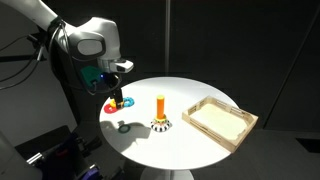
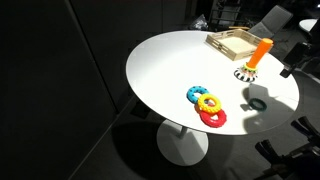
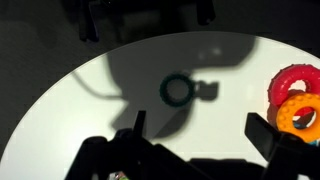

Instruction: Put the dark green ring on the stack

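Observation:
The dark green ring lies flat on the white table, in shadow; it shows in both exterior views. The stack is an upright orange peg on a black-and-white base, also seen near the tray in an exterior view. My gripper is open and empty, held above the table with the green ring ahead of its fingers. In an exterior view the gripper hangs over the coloured rings, left of the peg.
Red and yellow rings lie at the right in the wrist view; a blue ring lies beside them. A shallow pale wooden tray sits past the peg. The round table's edge is near.

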`<state>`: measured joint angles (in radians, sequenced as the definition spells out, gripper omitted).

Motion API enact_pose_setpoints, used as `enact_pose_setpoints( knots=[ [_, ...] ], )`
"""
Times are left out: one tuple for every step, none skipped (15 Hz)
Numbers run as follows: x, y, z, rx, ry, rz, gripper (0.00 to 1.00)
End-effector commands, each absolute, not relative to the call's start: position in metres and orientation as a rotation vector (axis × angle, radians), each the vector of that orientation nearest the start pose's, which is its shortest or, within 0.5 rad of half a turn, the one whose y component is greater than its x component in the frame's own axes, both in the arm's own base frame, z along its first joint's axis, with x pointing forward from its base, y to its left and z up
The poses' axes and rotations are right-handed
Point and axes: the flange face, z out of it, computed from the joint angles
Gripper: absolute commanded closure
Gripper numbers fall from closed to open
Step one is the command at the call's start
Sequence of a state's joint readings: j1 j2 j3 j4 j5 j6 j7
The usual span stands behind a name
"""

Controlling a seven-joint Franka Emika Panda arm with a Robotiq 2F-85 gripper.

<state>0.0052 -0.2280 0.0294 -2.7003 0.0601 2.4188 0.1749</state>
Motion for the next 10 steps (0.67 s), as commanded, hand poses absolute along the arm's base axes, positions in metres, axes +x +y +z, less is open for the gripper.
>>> enact_pose_setpoints(
  knots=[
    [0.394,0.013,0.299,-3.100,0.291,0.087,0.00],
    [0.396,0.010,0.295,-3.113,0.328,0.101,0.00],
    [0.397,0.007,0.288,-3.117,0.357,0.101,0.00],
    [0.397,0.006,0.282,-3.111,0.364,0.124,0.00],
    [0.396,0.005,0.274,-3.112,0.380,0.139,0.00],
    [0.396,0.004,0.265,-3.110,0.391,0.159,0.00],
    [0.397,0.004,0.256,-3.108,0.399,0.168,0.00],
    [0.399,0.004,0.247,-3.105,0.406,0.173,0.00],
    [0.400,0.005,0.238,-3.102,0.410,0.181,0.00],
    [0.402,0.006,0.230,-3.104,0.407,0.178,0.00]
  ],
)
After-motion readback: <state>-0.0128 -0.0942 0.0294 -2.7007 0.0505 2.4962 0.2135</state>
